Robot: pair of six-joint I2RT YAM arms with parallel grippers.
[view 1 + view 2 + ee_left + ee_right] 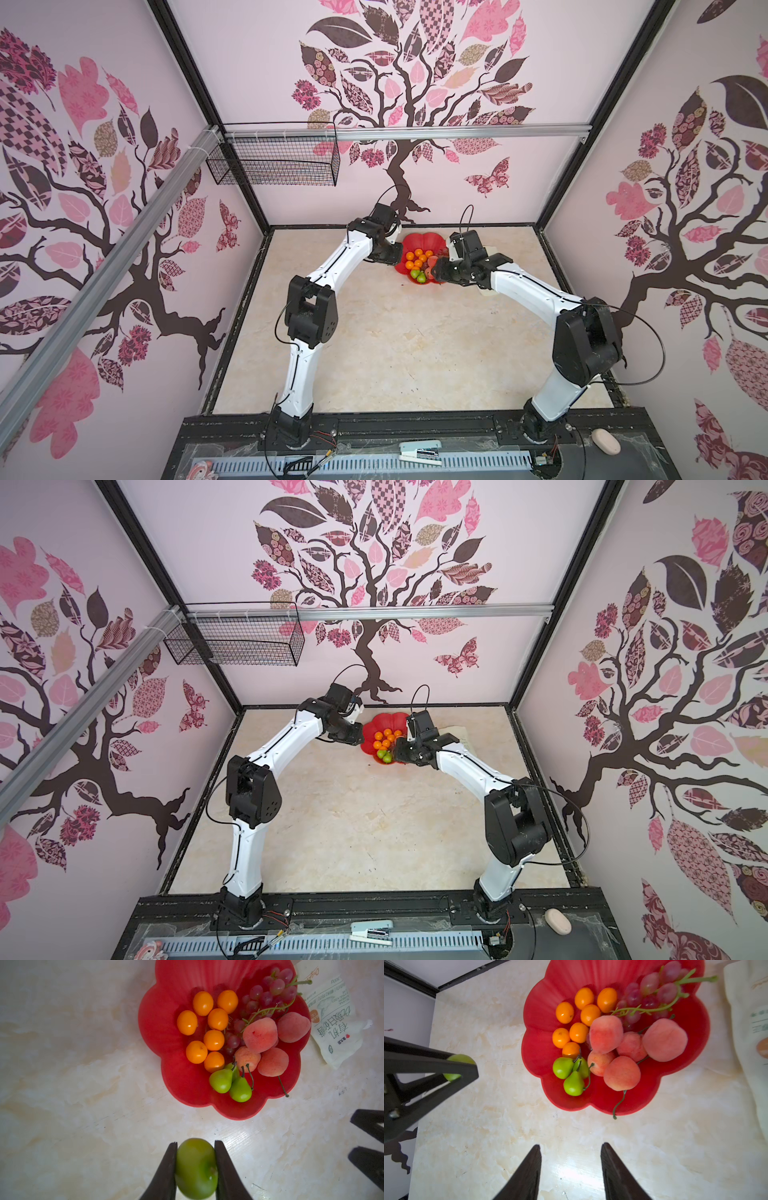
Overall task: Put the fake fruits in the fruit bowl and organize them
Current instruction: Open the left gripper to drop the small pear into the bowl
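— Well, in both top views?
— Bowl (420, 242) (384, 722) loaded with oranges (409, 264) and pears (415, 274).
— Left wrist?
— Left gripper (196, 1142) clamped tight on a green apple (196, 1167), just outside the bowl. Peaches (259, 1034) and grapes (266, 997) inside it; packet (332, 1022) just beside it.
— Right wrist?
— Right gripper (570, 1147) partly spread, holding nothing, near the bowl.

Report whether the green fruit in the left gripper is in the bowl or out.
Out. The left gripper is shut on the green fruit, outside the bowl, with bare table behind it.
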